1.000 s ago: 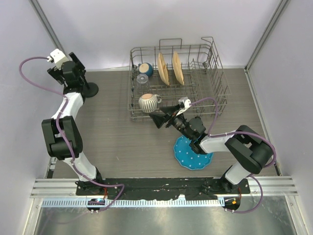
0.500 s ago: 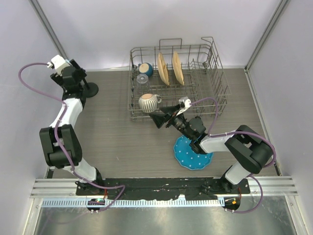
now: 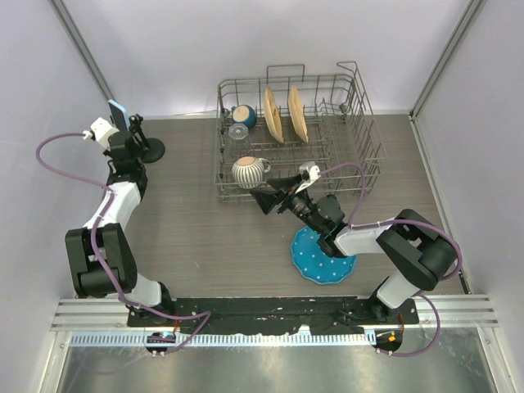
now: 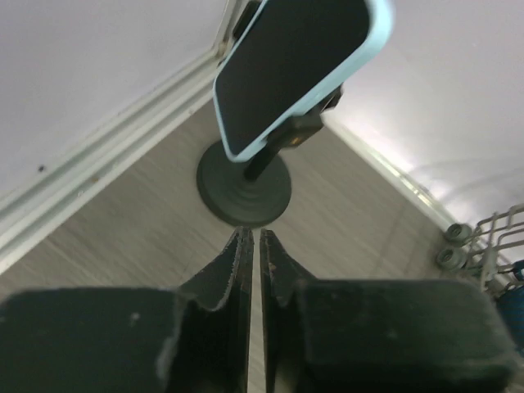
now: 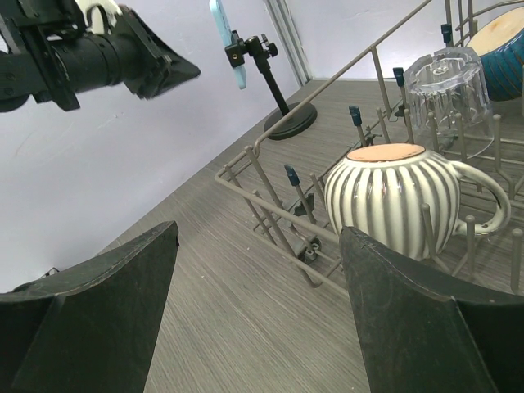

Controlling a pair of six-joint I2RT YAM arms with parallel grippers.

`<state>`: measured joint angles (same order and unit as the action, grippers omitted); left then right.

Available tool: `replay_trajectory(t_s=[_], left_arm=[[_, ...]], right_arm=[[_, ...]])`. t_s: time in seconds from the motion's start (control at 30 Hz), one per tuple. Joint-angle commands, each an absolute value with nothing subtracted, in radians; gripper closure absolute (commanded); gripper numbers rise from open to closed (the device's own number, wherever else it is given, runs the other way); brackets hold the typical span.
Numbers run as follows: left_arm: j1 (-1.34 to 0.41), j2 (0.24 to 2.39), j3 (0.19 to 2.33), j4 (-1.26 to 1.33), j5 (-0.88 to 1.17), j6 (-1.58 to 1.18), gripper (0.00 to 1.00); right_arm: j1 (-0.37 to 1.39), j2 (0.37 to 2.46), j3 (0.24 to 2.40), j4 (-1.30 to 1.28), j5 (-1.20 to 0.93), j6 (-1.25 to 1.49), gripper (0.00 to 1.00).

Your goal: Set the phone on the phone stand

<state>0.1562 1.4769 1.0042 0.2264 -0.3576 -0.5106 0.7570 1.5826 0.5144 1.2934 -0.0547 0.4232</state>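
Note:
The phone (image 4: 295, 70), dark-faced with a light blue rim, rests tilted in the cradle of the black phone stand (image 4: 244, 182). From above, the phone (image 3: 118, 114) sits over the stand's round base (image 3: 151, 149) at the table's far left. My left gripper (image 4: 253, 233) is just short of the base, its jaws drawn together to a thin slit with nothing between them and clear of the phone. My right gripper (image 5: 258, 233) hangs open over the table in front of the rack, holding nothing. The right wrist view also shows the phone (image 5: 219, 41) on its stand (image 5: 289, 124).
A wire dish rack (image 3: 352, 155) stands at the back middle. It holds a striped mug (image 3: 248, 171), an upturned glass (image 3: 238, 131), a blue bowl (image 3: 245, 115) and two upright plates (image 3: 273, 113). A blue dotted plate (image 3: 315, 258) lies under the right arm. Walls close in at the left and back.
My left gripper has let go of the phone, drawn back toward me from the stand and closed its jaws. The phone now shows on the stand. The right arm has not moved.

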Motion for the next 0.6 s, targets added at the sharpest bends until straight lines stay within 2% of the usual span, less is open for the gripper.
replay_trajectory(t_s=[0.0,0.03,0.27,0.47,0.57], left_arm=[[0.158,1.515,0.948,0.207,-0.367,-0.721,0.96],[0.163,1.526,0.94,0.212,-0.368,-0.75,0.99],[0.205,1.673,0.855,0.306,-0.29,-1.112,1.0],[0.232,1.83,0.856,0.463,-0.252,-1.169,1.0],[0.235,1.893,0.885,0.454,-0.241,-1.209,1.0]], right_arm=[[0.75,1.577,0.535,1.491,-0.06,0.433,0.15],[0.75,1.577,0.534,1.491,-0.057,0.433,0.15],[0.744,1.568,0.526,1.497,-0.055,0.433,0.15],[0.738,1.565,0.518,1.505,-0.052,0.439,0.15],[0.735,1.566,0.518,1.506,-0.052,0.443,0.15]])
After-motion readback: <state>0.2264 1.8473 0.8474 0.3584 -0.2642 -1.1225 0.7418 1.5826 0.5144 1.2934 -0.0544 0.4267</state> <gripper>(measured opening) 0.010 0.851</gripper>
